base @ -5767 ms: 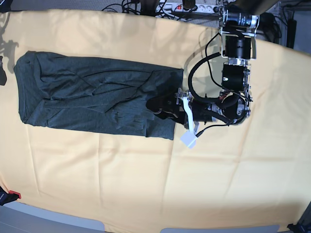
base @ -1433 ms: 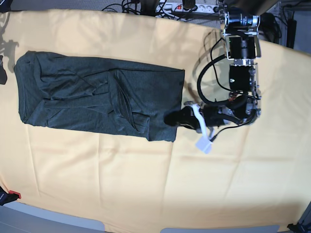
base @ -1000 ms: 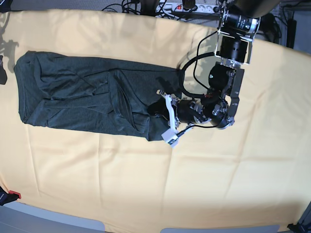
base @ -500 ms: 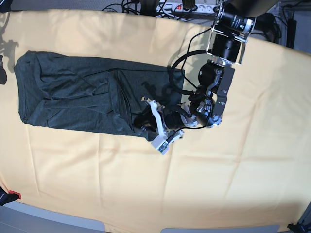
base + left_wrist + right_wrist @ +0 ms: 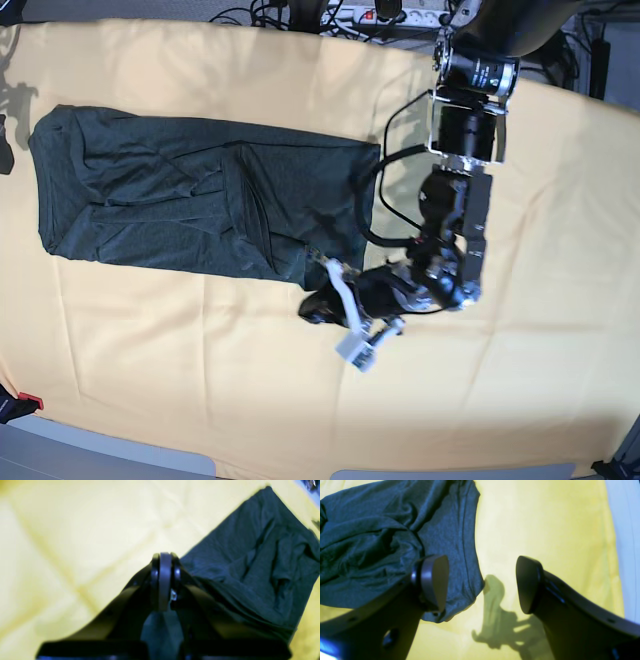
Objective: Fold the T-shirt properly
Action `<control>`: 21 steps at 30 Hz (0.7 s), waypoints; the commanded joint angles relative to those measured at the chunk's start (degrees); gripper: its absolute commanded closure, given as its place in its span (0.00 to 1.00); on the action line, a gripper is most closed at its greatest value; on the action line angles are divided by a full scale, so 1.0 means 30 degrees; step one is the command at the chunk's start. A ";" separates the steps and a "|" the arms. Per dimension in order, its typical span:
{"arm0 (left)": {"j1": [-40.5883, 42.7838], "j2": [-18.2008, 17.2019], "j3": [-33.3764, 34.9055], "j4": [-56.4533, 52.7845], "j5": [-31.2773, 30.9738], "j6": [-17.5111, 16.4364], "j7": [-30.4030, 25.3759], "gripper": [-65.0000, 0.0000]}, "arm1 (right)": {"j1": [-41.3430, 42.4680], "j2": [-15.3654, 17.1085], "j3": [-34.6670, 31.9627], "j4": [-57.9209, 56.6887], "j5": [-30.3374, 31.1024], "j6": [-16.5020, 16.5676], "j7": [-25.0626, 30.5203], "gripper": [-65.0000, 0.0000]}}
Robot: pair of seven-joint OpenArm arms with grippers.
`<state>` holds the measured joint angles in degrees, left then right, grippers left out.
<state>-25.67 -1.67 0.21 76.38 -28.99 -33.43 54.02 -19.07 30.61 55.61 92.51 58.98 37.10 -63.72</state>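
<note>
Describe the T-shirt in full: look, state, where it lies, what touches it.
The T-shirt is a dark charcoal-green heathered knit, folded into a long, wrinkled rectangle with creases and an overlapping flap near its middle. It lies flat on the yellow-orange cloth, toward the far-left part of the base view. A stitched hem shows along one edge in the right wrist view. The left gripper, shut, sits at its near-right corner; whether it pinches fabric cannot be told. The open right gripper hovers over the opposite end.
</note>
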 commanded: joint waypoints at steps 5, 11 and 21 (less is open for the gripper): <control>-0.0714 -0.1297 -0.0568 0.0408 -0.3402 -0.1829 0.3337 1.00 | 0.0066 0.0495 0.0197 0.0255 0.0393 0.0015 0.0372 0.34; -0.0714 -0.3927 0.2098 0.0408 -0.4867 -0.2190 0.4175 1.00 | 0.0058 0.0488 0.0197 0.0255 0.0408 0.0015 0.0437 0.34; -0.0736 -0.4889 0.6776 0.0401 -0.4401 -0.2190 0.2361 1.00 | 0.0058 0.0488 0.0197 0.0255 0.0423 0.0211 0.0517 0.34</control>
<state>-26.20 -16.19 20.95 76.58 -41.54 -39.68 61.82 -19.07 30.61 55.61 92.53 59.00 37.54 -63.61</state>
